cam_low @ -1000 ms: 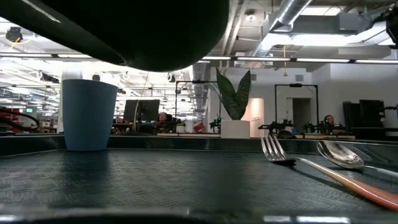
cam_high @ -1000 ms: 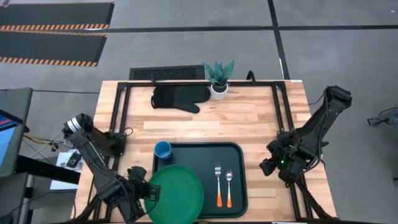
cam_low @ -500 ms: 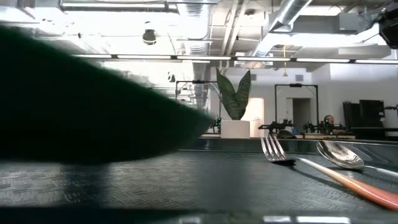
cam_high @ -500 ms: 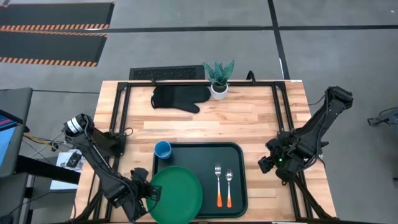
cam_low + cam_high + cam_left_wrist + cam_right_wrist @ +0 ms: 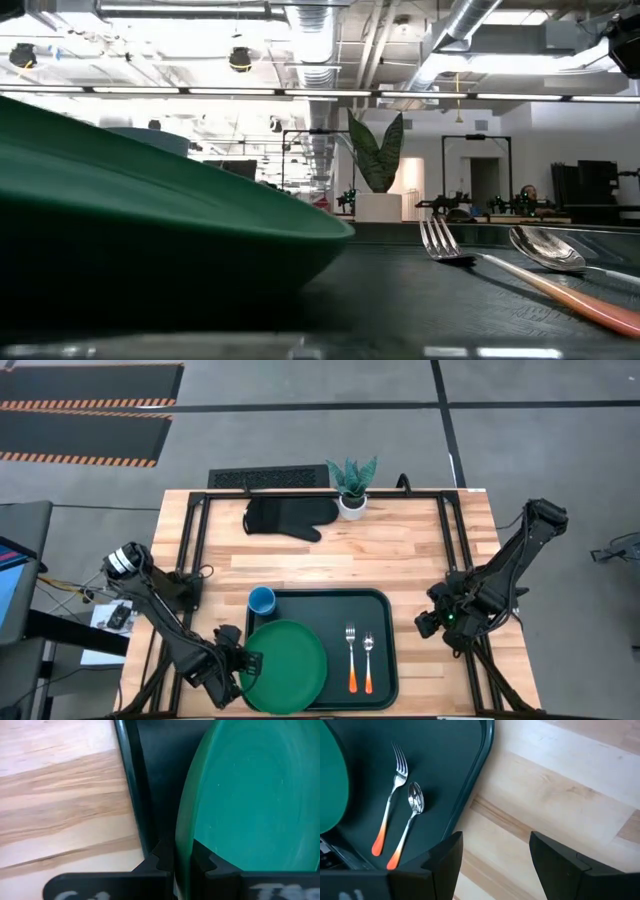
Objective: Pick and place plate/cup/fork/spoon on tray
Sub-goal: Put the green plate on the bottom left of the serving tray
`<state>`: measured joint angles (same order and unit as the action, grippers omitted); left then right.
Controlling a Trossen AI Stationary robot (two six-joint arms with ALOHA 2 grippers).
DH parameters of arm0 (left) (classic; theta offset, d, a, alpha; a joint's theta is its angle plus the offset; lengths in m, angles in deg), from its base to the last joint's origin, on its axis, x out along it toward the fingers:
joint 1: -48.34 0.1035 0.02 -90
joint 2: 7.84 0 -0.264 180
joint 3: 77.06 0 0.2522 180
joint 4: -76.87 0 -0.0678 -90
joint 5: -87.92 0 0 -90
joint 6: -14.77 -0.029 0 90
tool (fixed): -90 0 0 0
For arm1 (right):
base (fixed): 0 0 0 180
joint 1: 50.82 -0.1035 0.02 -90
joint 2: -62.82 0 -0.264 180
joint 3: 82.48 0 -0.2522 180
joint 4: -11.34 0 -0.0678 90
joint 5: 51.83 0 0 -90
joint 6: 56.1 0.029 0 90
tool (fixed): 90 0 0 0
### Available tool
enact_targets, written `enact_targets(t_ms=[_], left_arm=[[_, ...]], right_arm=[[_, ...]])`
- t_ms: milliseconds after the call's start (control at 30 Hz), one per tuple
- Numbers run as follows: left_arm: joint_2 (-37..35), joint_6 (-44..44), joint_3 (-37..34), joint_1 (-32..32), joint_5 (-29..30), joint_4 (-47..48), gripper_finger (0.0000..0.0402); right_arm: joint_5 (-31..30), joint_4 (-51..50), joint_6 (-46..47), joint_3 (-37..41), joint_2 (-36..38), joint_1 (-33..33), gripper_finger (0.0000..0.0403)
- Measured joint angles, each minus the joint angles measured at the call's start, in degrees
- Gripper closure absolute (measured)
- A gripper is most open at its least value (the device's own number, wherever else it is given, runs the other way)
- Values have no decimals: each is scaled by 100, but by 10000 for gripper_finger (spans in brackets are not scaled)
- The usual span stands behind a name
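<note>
The round green plate [image 5: 288, 665] is over the near left part of the dark green tray [image 5: 330, 610], and my left gripper [image 5: 248, 668] is shut on its left rim. In the low view the plate [image 5: 150, 220] is tilted and hides most of the blue cup [image 5: 150, 135]. The cup [image 5: 262, 600] stands in the tray's far left corner. The fork [image 5: 350, 655] and the spoon [image 5: 368, 658] lie side by side on the tray's right half, handles toward the near edge. My right gripper [image 5: 502, 870] is open and empty, above the wood right of the tray [image 5: 482, 760]. My left gripper pinches the plate's raised rim [image 5: 181, 851] between its two fingers [image 5: 162, 859], one finger over the plate's upper face and one under it. The fingers come steeply down from the table's left side. The plate is tilted, held side higher; I cannot tell whether its underside touches the tray.
A black glove [image 5: 290, 518] and a white plant pot [image 5: 352, 505] sit at the table's far side. Bare wood lies between them and the tray, and right of the tray. Black frame rails run along the table's left and right edges.
My left gripper has carried the plate down toward the tray and a little toward the table's right edge, still shut on its rim. In the low view the plate has dropped from overhead to just above the tray floor and now covers the cup.
</note>
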<state>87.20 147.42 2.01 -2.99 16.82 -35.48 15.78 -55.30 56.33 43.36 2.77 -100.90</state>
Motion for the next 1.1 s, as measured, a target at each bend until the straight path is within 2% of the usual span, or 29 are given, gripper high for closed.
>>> enact_targets(t_ms=[133, 700, 933, 1100], left_arm=[[0, -124, -154, 6, -37, -301, 401], [-4, -165, -480, 166, -25, -365, 397], [11, -180, -495, 166, -530, -21, 325], [11, -158, -495, 188, -511, -46, 284]], right_arm=[[0, -2, -12, 0, 0, 0, 148], [0, -4, -59, 0, 0, 0, 148], [0, -4, -59, 0, 0, 0, 148], [0, -4, -146, 0, 0, 0, 148]])
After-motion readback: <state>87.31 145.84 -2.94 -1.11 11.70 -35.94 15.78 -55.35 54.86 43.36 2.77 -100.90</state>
